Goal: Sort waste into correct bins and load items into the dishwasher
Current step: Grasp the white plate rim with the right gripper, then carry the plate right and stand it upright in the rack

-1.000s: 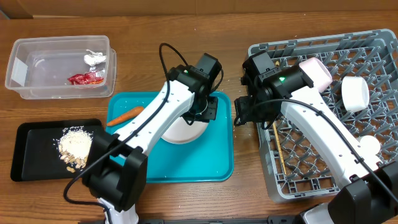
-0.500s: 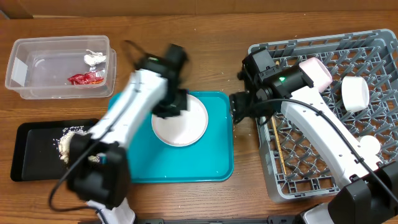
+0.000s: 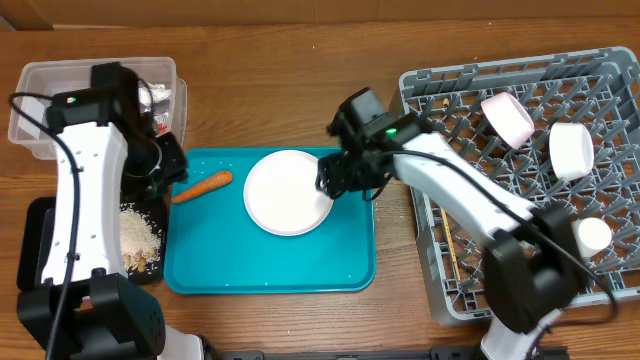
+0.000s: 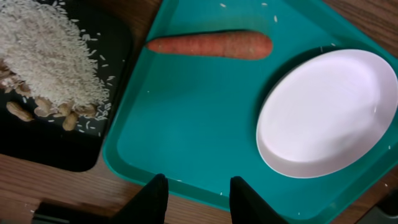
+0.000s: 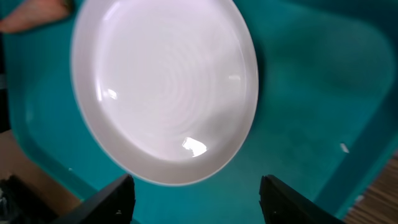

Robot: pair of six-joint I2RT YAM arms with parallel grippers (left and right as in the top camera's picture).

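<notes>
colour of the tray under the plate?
The tray is plain teal; shows best in left wrist view.

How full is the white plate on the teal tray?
Empty. The plate lies flat on the teal tray, its glossy surface bare in every view.

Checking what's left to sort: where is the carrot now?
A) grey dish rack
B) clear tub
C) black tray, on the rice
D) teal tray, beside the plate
D: the carrot lies on the teal tray, beside the white plate and not touching it.
</notes>
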